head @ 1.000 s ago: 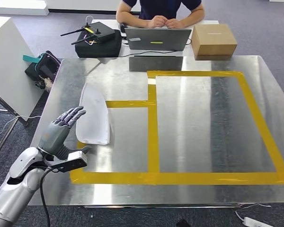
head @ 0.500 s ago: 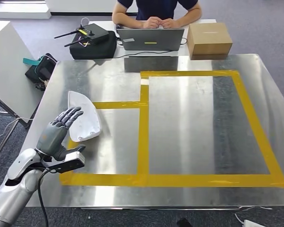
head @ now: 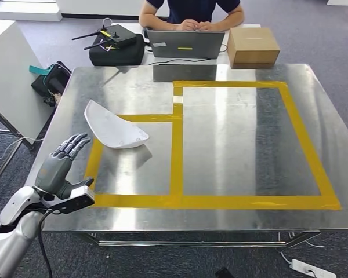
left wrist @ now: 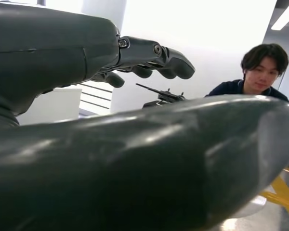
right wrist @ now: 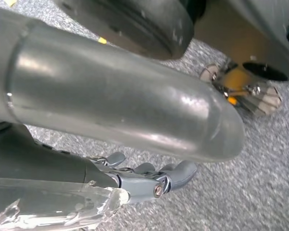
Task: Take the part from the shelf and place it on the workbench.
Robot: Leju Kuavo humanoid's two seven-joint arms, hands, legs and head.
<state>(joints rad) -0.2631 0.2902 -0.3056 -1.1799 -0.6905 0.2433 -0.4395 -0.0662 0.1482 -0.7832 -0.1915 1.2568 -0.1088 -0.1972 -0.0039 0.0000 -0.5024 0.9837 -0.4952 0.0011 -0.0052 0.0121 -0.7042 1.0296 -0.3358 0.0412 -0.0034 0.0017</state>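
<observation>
Left hand [head: 60, 165] fingers [head: 73, 143] are spread and straight, holding nothing; it hangs just off the near-left corner of the workbench [head: 234, 49], apart from the part [head: 113, 131]. The left wrist view shows the same: fingertips [left wrist: 172, 62] extended, nothing between them and the thumb. Right hand [right wrist: 146, 180] hangs low over grey carpet, fingers loosely out, nothing visibly gripped.

The white curved part now rests on the steel top, across the far-left corner of the small yellow tape box [head: 176, 145], one edge tilted up.

Change: over the last second the hand stayed open near the table edge, and the part has shifted and turned. The part also looks different — flatter and nearer the hand earlier, now further in and showing its curved side — but the whole scene has shifted, so some of that is camera movement.

My read: placement is done and the arm is roughly still. Only risk is the part rocking on its curve.

A person [head: 192, 11] sits behind a laptop [head: 185, 43] at the far side.
</observation>
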